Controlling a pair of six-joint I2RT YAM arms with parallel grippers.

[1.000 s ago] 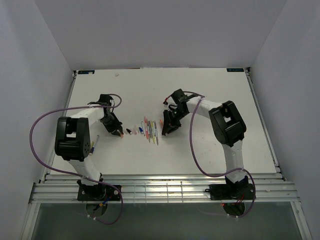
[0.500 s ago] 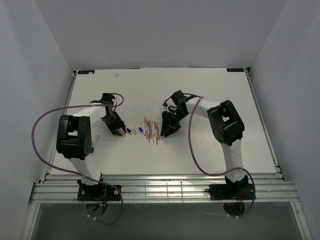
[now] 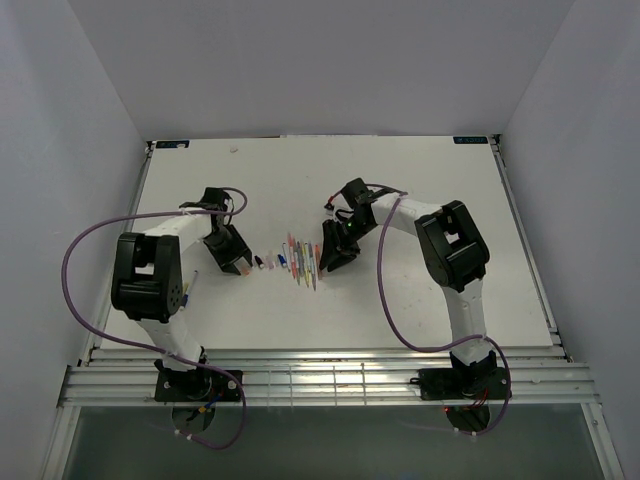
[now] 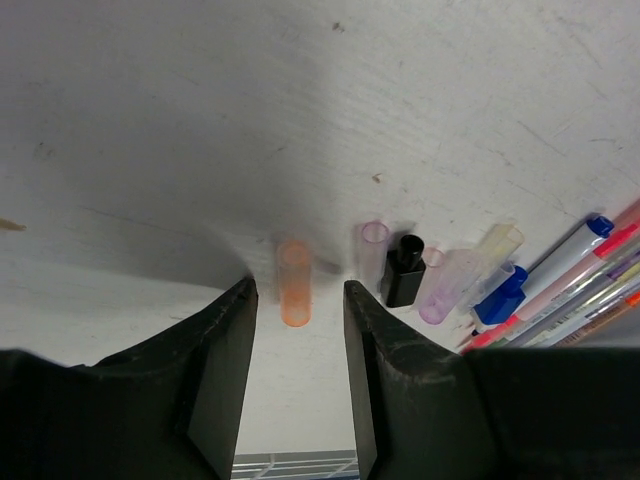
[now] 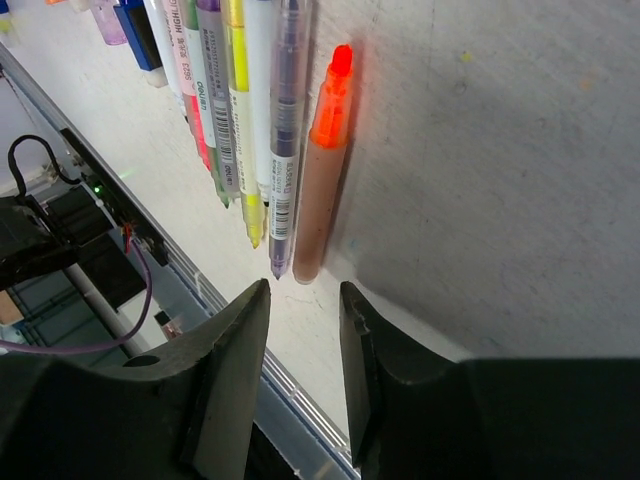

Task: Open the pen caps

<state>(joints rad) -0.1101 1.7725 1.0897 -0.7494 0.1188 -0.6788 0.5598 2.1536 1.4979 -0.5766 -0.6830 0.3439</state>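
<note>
Orange cap [image 4: 294, 285] lies on the counter [image 4: 150, 120] left of the pen row [image 5: 240, 110], ungripped between the parted fingers of our left hand [image 4: 297, 300]. Our right hand [image 5: 303, 292], fingers apart and empty, hovers at the row's right end beside the orange pen [image 5: 322, 170].

White table [image 3: 420, 200], surface scuffed, small dark specks. Pens [image 3: 305, 262] lie flat mid-table, side by side in tight row; orange pen [image 5: 322, 170] at one end, tip uncovered. Loose pen caps [image 3: 268, 263] just beside row: orange cap [image 4: 294, 283] lies apart, black cap [image 4: 404, 270] among clear ones.
</note>
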